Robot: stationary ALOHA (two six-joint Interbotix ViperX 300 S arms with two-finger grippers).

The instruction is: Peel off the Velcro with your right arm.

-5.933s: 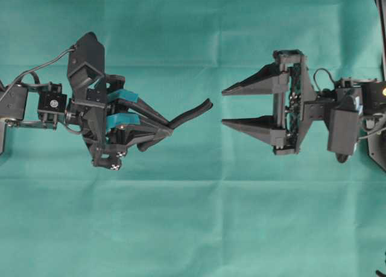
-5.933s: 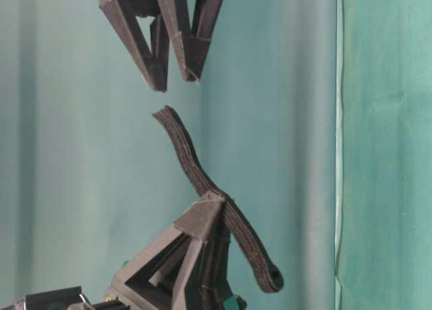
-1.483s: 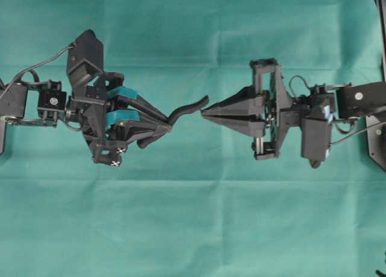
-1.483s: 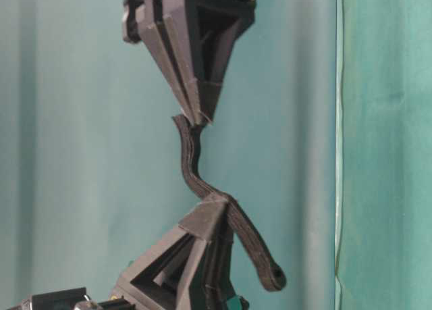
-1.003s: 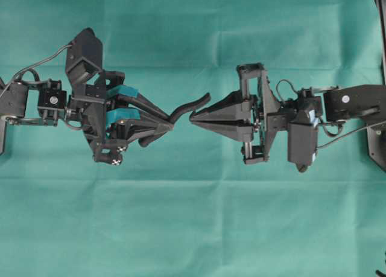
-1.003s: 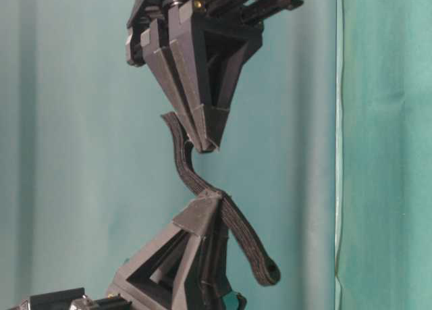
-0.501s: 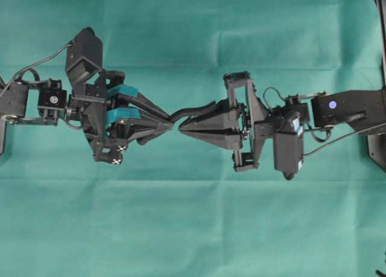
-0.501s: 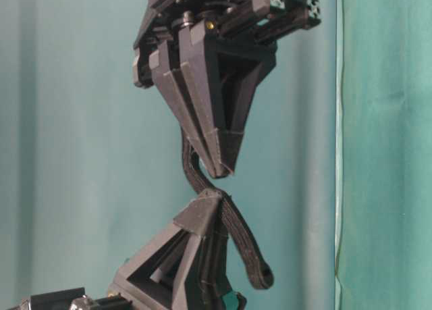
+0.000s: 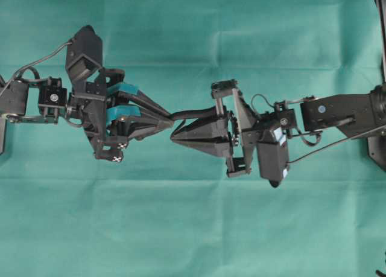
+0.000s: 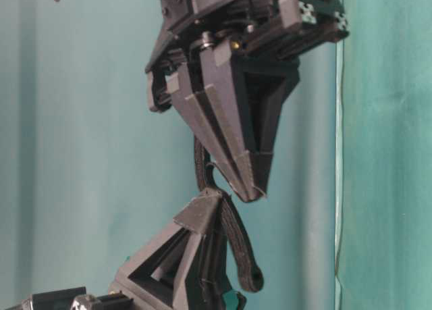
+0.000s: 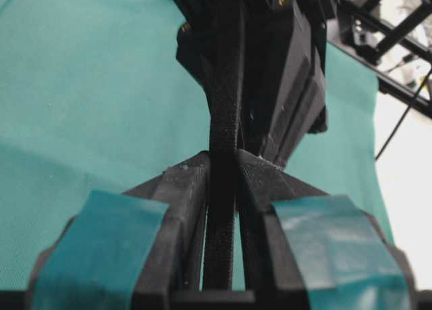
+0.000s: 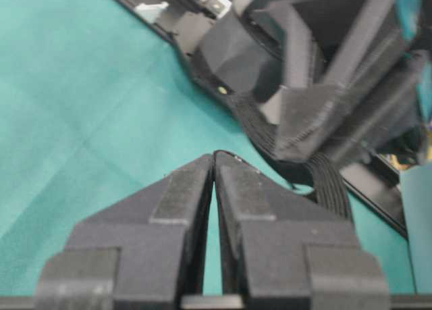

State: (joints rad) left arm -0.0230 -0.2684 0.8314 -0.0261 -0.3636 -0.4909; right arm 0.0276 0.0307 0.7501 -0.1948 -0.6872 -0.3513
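The Velcro (image 9: pixel 194 113), a thin, floppy black strip, is held off the green cloth, clamped between the teal-taped fingers of the left gripper (image 9: pixel 170 123). In the table-level view its rounded end (image 10: pixel 250 277) is seen hanging free behind those fingers. The other end is bent alongside the right arm (image 9: pixel 338 114), whose plain pointed fingers are pressed together with nothing visibly between the tips.

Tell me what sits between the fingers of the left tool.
The Velcro runs up between the teal-taped fingers of the left tool, clamped there. Beyond the tips it passes in front of the right tool, whose body covers the strip's far end.
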